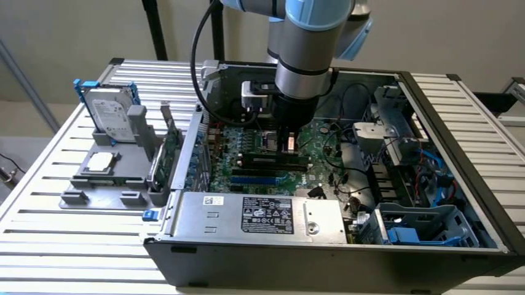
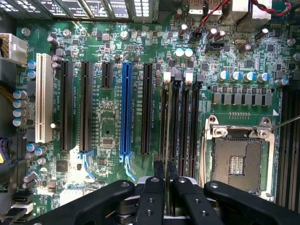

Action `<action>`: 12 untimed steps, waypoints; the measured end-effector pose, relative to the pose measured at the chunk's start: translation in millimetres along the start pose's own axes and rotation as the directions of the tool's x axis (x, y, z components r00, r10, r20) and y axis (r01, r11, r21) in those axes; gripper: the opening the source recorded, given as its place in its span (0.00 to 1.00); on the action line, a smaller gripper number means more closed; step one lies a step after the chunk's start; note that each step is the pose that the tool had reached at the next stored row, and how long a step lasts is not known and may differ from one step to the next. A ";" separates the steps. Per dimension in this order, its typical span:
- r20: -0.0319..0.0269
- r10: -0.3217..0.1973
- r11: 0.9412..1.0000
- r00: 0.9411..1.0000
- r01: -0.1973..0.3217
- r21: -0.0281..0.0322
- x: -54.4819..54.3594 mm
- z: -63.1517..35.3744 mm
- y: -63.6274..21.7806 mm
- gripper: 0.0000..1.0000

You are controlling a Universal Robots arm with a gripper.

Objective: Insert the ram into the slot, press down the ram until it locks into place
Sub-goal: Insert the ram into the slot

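Black memory slot point(image 2: 163, 122), blue expansion slot point(image 2: 125, 112), green motherboard point(image 2: 112, 126).

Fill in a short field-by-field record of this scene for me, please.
setting: open computer case on a slatted table, motherboard facing up
gripper: gripper lowered over the memory slots, apparently closed on the ram
ram position: seen edge-on, lined up along the slot
seating: cannot tell whether it is locked in
nearby on board: blue slot, empty CPU socket
outside the case: hard drive standing on a grey fixture
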State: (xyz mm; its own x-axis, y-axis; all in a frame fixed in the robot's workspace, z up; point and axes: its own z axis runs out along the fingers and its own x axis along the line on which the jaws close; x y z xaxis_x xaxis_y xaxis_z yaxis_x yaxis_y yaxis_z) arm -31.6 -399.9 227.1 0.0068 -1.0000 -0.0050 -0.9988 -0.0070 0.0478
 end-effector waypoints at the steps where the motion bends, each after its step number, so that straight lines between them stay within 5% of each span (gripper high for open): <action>1: 0.000 0.000 1.000 1.000 0.000 -0.002 0.0 0.1 0.0 0.14; 6: 0.000 -0.004 1.000 1.000 0.004 -0.010 0.0 0.1 0.1 0.14; 12: 0.000 -0.014 1.000 1.000 0.014 -0.011 0.0 0.1 -1.2 0.14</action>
State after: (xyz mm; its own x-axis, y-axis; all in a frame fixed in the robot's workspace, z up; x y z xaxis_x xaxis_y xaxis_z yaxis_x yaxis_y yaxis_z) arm -30.4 -399.9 227.0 0.0211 -0.9998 -0.0054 -0.9980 -0.0214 0.0588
